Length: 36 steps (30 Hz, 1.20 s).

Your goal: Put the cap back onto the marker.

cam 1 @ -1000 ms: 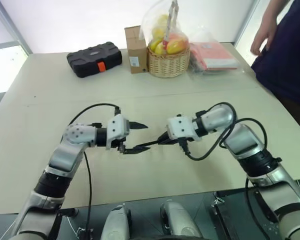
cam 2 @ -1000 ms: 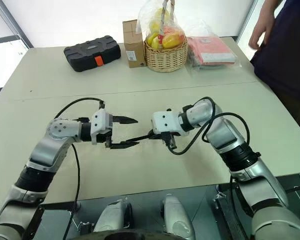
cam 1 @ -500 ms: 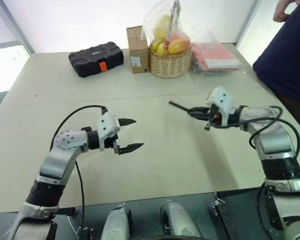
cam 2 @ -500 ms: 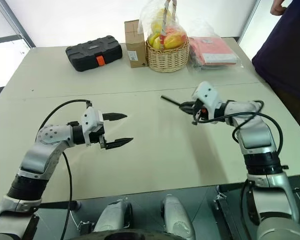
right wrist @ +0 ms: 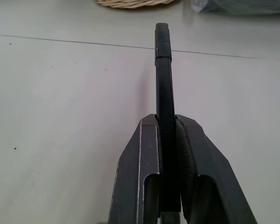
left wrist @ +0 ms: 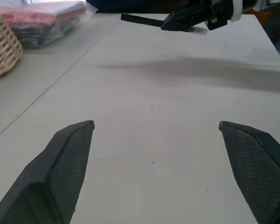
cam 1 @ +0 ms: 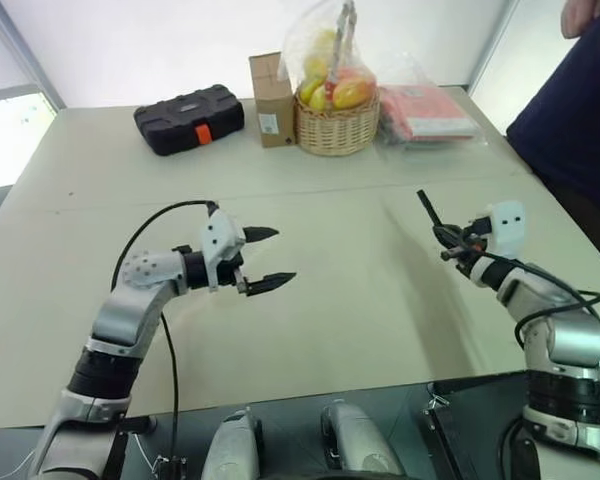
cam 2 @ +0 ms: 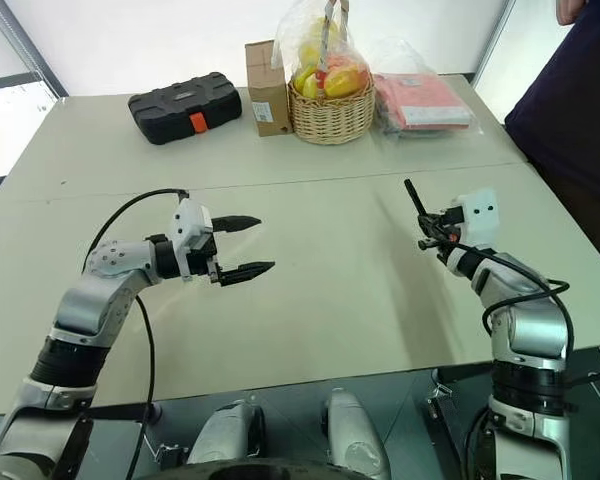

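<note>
The marker [right wrist: 164, 107] is pinched between the two fingers of the right gripper [right wrist: 165, 122], held in the air above the right side of the tabletop [cam 1: 330, 300]. Its long axis runs on from the fingers in line with them, and in the head views it slants up and away from the gripper, toward the far side of the tabletop and a little toward the robot's left [cam 1: 427, 209]. At its far end a short black section, set off by a thin seam, reads as the cap [right wrist: 162, 41] seated on the marker. The fingers are pressed against the marker's sides, with most of its length standing clear beyond their tips.

The left gripper [cam 1: 263, 258] hangs above the tabletop on the robot's left, well apart from the marker, its fingers [left wrist: 67, 163] spread wide with nothing between them and pointing across toward the right.

Along the far edge of the tabletop stand a black case [cam 1: 188, 118] with an orange latch, a small cardboard box [cam 1: 271, 85], a wicker basket [cam 1: 336, 128] of fruit under a clear bag, and a red packet [cam 1: 426, 111] in plastic. A person [cam 1: 572, 110] in dark clothing stands at the right edge.
</note>
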Each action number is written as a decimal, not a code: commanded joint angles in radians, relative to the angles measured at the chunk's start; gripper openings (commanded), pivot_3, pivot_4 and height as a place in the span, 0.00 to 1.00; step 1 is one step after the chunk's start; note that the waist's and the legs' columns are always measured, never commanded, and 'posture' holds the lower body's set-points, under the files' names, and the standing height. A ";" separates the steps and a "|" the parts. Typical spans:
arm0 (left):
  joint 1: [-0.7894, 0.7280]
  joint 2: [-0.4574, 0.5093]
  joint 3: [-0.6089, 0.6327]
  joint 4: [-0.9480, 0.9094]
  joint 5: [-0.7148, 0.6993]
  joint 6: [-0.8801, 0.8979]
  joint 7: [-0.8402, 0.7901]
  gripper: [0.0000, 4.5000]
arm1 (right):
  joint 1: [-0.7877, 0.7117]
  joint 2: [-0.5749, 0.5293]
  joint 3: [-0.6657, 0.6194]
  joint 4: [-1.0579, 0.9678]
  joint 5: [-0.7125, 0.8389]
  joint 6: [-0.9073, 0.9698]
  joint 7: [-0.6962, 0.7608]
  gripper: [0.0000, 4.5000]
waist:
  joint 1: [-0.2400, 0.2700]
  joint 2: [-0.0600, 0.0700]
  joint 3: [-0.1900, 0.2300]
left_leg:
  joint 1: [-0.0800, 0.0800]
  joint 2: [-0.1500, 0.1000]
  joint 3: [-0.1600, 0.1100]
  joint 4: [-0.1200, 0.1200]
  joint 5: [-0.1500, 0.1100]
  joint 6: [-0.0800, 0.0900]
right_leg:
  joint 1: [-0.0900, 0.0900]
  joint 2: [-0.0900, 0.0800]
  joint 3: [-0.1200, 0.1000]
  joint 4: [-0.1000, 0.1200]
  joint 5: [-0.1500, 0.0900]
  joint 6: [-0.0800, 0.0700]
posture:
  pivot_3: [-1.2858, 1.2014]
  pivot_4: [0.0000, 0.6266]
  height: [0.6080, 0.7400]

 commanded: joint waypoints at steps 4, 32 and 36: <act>-0.024 0.002 0.000 -0.011 -0.020 0.003 -0.016 0.99 | 0.029 0.035 -0.015 -0.002 0.022 -0.020 -0.075 0.00 | 0.000 0.000 0.000 | 0.000 -0.001 0.000 0.000 0.000 0.000 | 0.000 -0.001 0.000 0.000 0.000 0.000 | 0.52 0.24 1.00; -0.043 -0.005 -0.021 -0.011 -0.010 0.010 -0.033 1.00 | 0.017 -0.095 0.035 0.046 0.026 0.072 -0.066 0.99 | 0.000 0.000 0.000 | 0.000 -0.001 0.000 0.000 0.000 0.000 | 0.000 -0.001 0.000 -0.001 0.000 0.001 | 0.52 0.24 1.00; -0.048 -0.004 -0.022 -0.003 -0.012 0.013 -0.042 1.00 | 0.018 -0.161 0.026 -0.034 0.054 0.108 -0.017 0.99 | 0.000 0.000 0.000 | 0.000 -0.001 0.000 0.000 0.000 0.000 | 0.000 -0.001 0.000 -0.001 -0.001 0.001 | 0.52 0.24 1.00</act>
